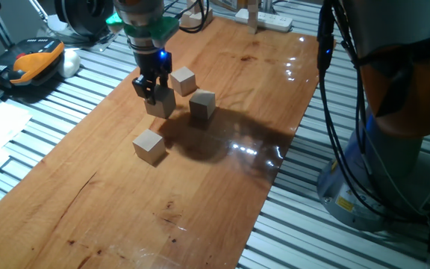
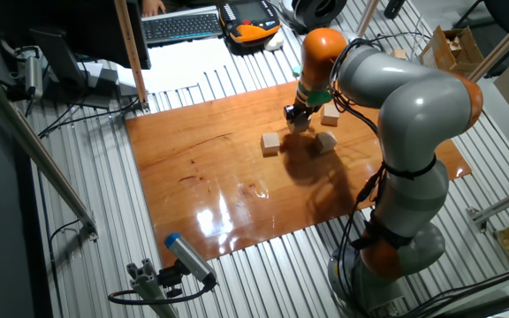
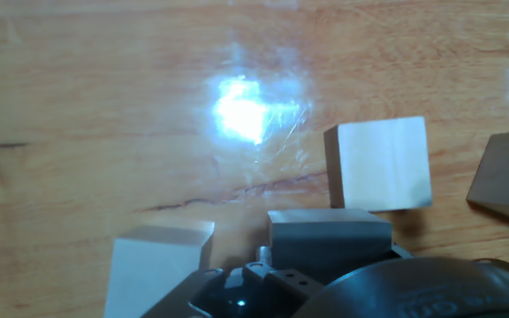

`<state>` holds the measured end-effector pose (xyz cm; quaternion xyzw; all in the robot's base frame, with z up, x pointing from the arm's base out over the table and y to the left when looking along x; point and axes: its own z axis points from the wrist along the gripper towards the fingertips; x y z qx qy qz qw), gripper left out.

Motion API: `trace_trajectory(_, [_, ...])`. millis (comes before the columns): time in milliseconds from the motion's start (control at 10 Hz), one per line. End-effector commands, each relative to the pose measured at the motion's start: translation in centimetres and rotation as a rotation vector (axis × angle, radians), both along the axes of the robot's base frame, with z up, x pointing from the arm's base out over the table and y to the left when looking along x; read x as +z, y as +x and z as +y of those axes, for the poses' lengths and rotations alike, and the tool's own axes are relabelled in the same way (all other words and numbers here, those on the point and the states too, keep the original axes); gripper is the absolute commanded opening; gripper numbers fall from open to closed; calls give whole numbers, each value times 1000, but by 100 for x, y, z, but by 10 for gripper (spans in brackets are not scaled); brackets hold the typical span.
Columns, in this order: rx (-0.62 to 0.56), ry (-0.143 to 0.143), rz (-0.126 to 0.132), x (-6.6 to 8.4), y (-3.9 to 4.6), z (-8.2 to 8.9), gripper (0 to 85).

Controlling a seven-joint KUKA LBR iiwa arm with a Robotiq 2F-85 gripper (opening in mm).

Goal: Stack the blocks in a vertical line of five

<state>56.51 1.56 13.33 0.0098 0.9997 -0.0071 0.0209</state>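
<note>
Gripper (image 1: 149, 91) stood hemmed by blocks: one (image 1: 183, 81) just beside, another (image 1: 202, 104) near. Lone block (image 1: 148, 146) apart; board (image 1: 163, 217) beyond it lay open.

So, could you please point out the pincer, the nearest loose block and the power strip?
pincer (image 1: 151, 91), one fixed view, between its fingertips.
nearest loose block (image 1: 148, 144), one fixed view, top face.
power strip (image 1: 269, 20), one fixed view, upper side.

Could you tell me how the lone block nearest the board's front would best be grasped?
Probably from straight above, the end effector closing on two opposite vertical faces of the block. It sits flat on the board with space around it.
</note>
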Motion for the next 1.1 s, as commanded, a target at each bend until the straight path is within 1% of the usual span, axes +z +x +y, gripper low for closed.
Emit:
trace_trajectory(0, [-1, 2, 0, -9, 29, -23, 0])
trace_trajectory(100, [-1, 3, 0, -17, 66, -62, 0])
trace_trajectory(300, [0, 2, 0, -2, 98, -88, 0])
trace_trajectory(1000, [-1, 3, 4, 1, 107, -95, 0])
